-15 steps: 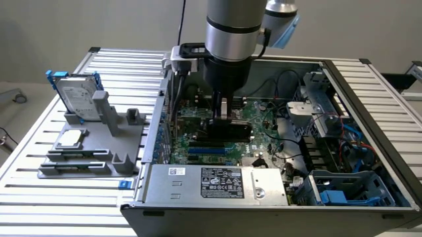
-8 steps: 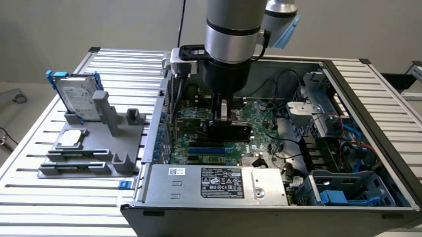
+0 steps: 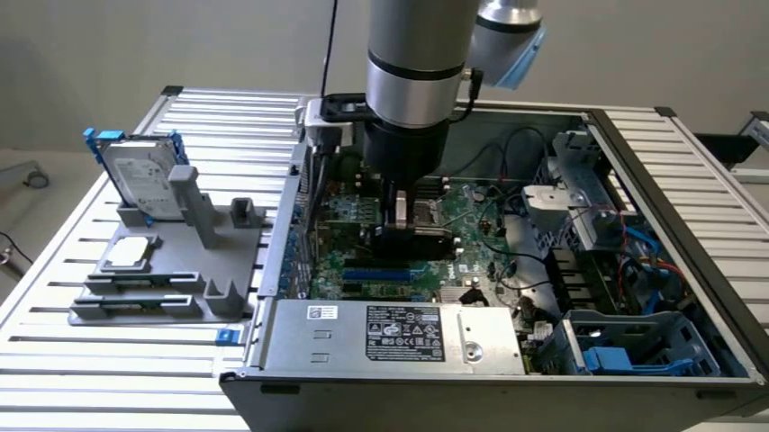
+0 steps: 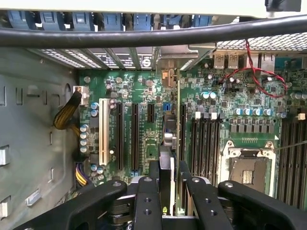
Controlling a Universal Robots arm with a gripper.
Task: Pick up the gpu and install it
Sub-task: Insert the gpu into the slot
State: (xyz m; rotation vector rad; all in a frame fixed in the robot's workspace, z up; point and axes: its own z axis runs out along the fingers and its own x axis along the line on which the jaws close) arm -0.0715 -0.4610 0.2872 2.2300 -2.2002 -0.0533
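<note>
The gpu is seen edge-on in the wrist view: a thin green board with its black cooler on one face and a silver end bracket at the far end. My gripper is shut on it, one black finger on each side. The card stands upright over a black expansion slot of the green motherboard; I cannot tell whether it touches the slot. In the exterior view my gripper reaches down into the open computer case, with the gpu dark between its fingers.
A silver hard drive with blue rails and a small silver chip rest on a grey fixture outside the case. Inside it are the power supply, a blue drive cage, the CPU socket, red wires and a black cable.
</note>
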